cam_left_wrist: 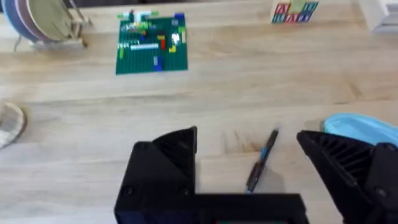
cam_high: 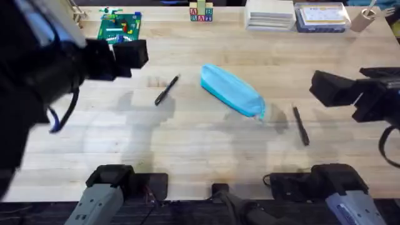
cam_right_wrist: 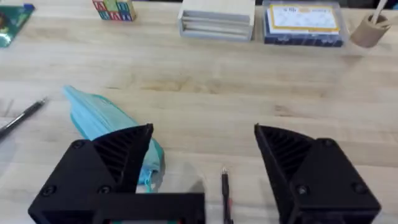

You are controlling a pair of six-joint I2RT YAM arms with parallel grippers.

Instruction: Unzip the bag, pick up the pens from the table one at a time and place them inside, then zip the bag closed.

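I see the bag (cam_high: 231, 90) lying at the middle of the table (cam_high: 200, 156), slanted, its far end toward the left and its near end toward the right. It looks shut as far as I can tell. One pen (cam_high: 167, 90) lies to its left, well apart from it, and a second pen (cam_high: 301, 125) lies to its right, near the bag's lower end. My left gripper (cam_left_wrist: 249, 146) hangs above the table with its fingers spread wide, holding nothing. My right gripper (cam_right_wrist: 202, 146) sits off to the right, fingers also wide apart, the right pen showing between them below. A green brick plate (cam_high: 120, 26), letter blocks (cam_high: 201, 12) and boxes (cam_high: 270, 14) line the far edge.
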